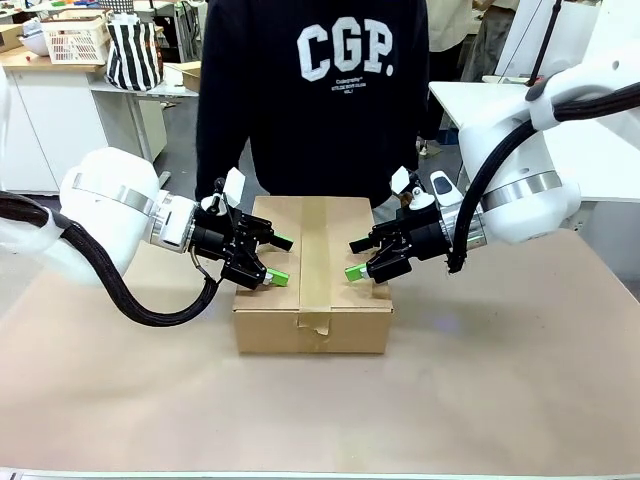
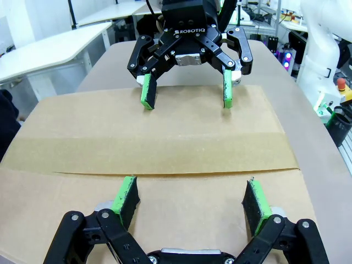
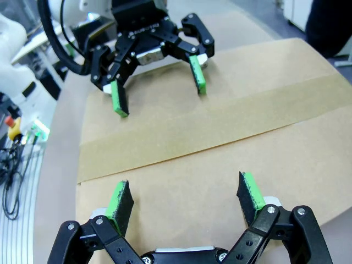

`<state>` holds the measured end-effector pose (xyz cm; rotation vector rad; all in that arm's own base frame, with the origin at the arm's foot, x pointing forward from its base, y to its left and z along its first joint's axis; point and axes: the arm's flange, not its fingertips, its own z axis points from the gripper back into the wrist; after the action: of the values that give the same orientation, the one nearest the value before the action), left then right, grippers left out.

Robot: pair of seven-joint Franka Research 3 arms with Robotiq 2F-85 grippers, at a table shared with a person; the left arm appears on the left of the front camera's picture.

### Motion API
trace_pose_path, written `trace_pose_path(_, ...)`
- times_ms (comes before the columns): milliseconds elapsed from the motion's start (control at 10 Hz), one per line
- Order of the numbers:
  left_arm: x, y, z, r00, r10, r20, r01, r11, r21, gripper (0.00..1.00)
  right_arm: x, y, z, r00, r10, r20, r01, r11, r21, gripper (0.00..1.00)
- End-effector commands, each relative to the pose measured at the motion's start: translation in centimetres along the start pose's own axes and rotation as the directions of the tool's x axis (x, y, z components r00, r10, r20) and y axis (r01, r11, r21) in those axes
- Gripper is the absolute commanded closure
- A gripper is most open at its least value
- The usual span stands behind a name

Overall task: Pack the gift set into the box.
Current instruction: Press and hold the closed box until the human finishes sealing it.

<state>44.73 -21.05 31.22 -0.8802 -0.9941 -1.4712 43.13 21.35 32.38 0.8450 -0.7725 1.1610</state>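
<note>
One box (image 1: 312, 275) sits at counter (image 1: 520, 380) centre, flaps shut, a tape strip (image 1: 314, 250) running 12-to-6 down the top seam w/ a loose torn end curling over the near edge. Person in a dark sweatshirt (image 1: 310, 90) stands right behind it at 12. Left tool (image 1: 277, 260) hovers over the box's 9 o'clock edge, jaws spread wide, nothing held; right tool (image 1: 359, 257) mirrors it at 3 o'clock, also wide & empty. Wrist views show the pads just above the top panel, each tool facing the other across the taped seam; can't tell if any pad actually touches the cardboard. Step in hand, I'd judge: finish closing the box and withdraw, since it's already shut and taped. To do it well: leave the tape on, pressed flat along the seam, then lift both tools clear so the box doesn't slide toward the person. Don't pinch a flap edge w/ tape still bonded, as it'd likely tear the cardboard. Count: 1 box, 1 tape strip, 2 tools, 1 person; no gift items on the counter.
</note>
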Motion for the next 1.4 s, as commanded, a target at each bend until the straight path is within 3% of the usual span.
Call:
trace_pose_path(0,-0.2,-0.1,-0.1,1.000,0.004,-0.002,-0.004,1.000,-0.002,0.00,-0.4,0.0,-0.1,1.000,-0.006,-0.006,0.006,1.000,0.000,0.00)
trace_pose_path(800,0.0,0.0,0.0,1.000,0.000,0.000,0.000,1.000,0.000,0.00,-0.4,0.0,-0.1,1.000,-0.006,-0.006,0.006,1.000,0.000,0.00)
trace_pose_path(900,0.5,0.9,0.8,0.982,0.185,0.036,-0.185,0.983,0.009,0.00,0.0,0.0,0.0,1.000,0.000,0.000,0.000,1.000,0.000,0.00)
trace_pose_path(1100,3.8,1.2,3.6,0.937,0.343,0.072,-0.338,0.939,-0.070,0.00,3.6,0.2,2.0,0.959,-0.266,-0.097,0.276,0.955,0.106,0.00)
trace_pose_path(1300,6.7,-0.1,7.2,0.844,0.523,0.122,-0.503,0.849,-0.160,0.00,6.4,1.6,5.0,0.882,-0.449,-0.141,0.466,0.875,0.131,0.00)
